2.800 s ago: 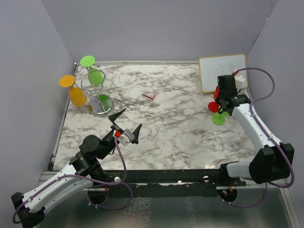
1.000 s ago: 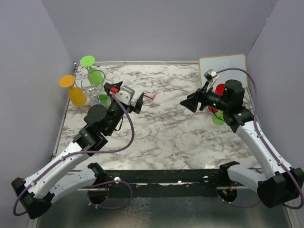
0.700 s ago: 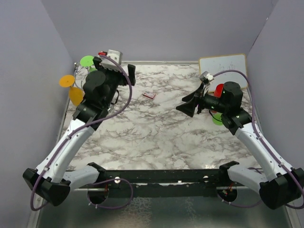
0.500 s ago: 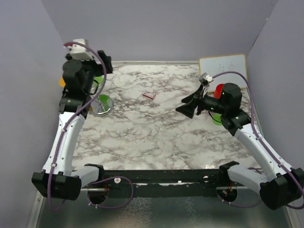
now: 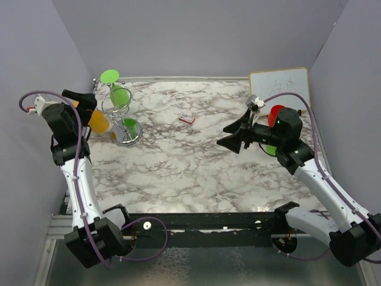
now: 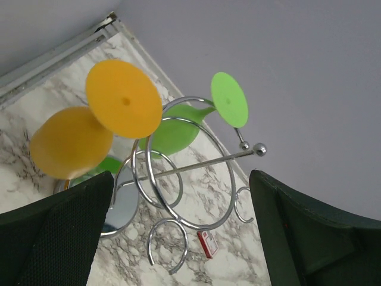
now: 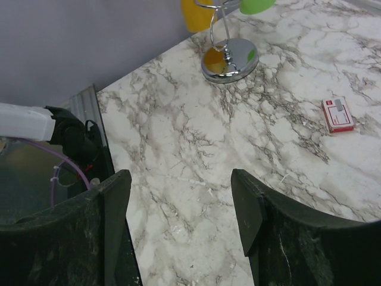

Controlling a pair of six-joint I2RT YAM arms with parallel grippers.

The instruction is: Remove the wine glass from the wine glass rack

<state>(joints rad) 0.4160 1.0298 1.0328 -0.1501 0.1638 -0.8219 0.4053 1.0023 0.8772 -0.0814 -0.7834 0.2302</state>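
Hanging on the wine glass rack (image 5: pixel 126 137) at the bench's (image 5: pixel 196 164) far-left corner, the orange wine glass (image 6: pixel 68 149) and green wine glass (image 6: pixel 178 130) sat just ahead of the left fingers (image 6: pixel 59 232), spread wide and empty. Right fingers (image 7: pixel 280 238) were released too, over mid-bench, holding nothing.

An orange wine glass (image 5: pixel 99 121) and a green wine glass (image 5: pixel 119 95) hang bowl-down from the upright silver wire rack (image 5: pixel 127 138).

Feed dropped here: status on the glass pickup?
Left gripper open, facing orange glass, not touching. Glass hangs on rack. Right gripper open, empty. Nothing in between.
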